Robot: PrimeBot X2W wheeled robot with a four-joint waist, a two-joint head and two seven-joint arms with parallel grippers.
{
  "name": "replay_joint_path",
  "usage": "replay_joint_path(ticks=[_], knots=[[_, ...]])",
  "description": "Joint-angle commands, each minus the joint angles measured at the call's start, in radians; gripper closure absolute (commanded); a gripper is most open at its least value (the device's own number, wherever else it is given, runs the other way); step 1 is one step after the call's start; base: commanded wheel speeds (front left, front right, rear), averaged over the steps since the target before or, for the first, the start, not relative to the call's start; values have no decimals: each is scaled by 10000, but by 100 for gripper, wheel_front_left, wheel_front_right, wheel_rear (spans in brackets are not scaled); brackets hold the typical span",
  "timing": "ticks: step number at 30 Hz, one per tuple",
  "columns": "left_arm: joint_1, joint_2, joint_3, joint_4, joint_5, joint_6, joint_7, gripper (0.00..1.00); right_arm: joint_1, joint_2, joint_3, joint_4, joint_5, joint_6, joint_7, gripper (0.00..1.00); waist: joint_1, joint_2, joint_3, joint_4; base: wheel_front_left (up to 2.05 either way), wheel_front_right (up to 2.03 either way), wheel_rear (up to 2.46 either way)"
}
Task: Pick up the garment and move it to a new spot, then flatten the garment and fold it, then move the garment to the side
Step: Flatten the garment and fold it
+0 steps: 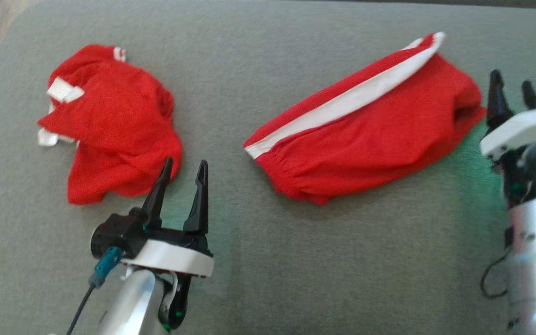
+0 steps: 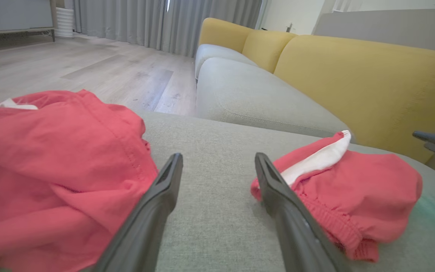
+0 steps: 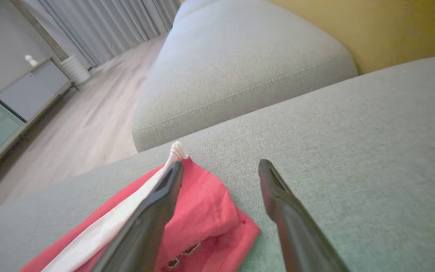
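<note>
My left claw is released and empty, tips just beside the lower edge of the crumpled red garment. My right claw is released too, hanging just off the right end of the striped red garment. Both pieces lie well apart on the grey cushion; striped one looks folded already, I'd judge, crumpled one untouched, so pick, flatten, fold and side move are all left.

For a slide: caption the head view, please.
Open left end effector beside a crumpled red garment, open right end effector beside a white-striped red garment, on a grey cushion.
</note>
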State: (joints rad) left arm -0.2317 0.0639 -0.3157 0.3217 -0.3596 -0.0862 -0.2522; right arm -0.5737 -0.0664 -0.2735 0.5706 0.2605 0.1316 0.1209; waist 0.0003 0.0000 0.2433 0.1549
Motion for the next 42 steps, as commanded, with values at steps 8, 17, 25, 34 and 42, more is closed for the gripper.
replay_joint_path(ticks=[8, 17, 25, 34, 42], knots=[[-618, -108, 179, -149, 60, -148, -95, 0, -1884, -854, -577, 2159, -1849, -9, 943, 0, -3, 0, 676, 936, 0, 0, 0], [-712, -133, 181, -147, -108, -124, -95, 0, -2261, -771, -793, 3852, -3091, -9, 1227, 0, -3, 0, 636, 856, 0, 0, 0], [-795, -135, 34, -203, -250, -22, -95, 0, -2382, -638, -25, 4522, -2962, -9, 879, 100, -3, 0, 621, 669, 0, 0, 0], [-669, -136, 174, -92, -202, -28, -95, 0, -2390, -1218, 118, 4649, -2189, -9, -236, 100, -3, 0, 230, 387, 0, 0, 0], [-455, -136, 268, -205, -154, -82, -95, 0, -1989, -1803, -671, 4615, -1526, -9, -1017, 100, -3, 0, -172, -15, 0, 0, 0]])
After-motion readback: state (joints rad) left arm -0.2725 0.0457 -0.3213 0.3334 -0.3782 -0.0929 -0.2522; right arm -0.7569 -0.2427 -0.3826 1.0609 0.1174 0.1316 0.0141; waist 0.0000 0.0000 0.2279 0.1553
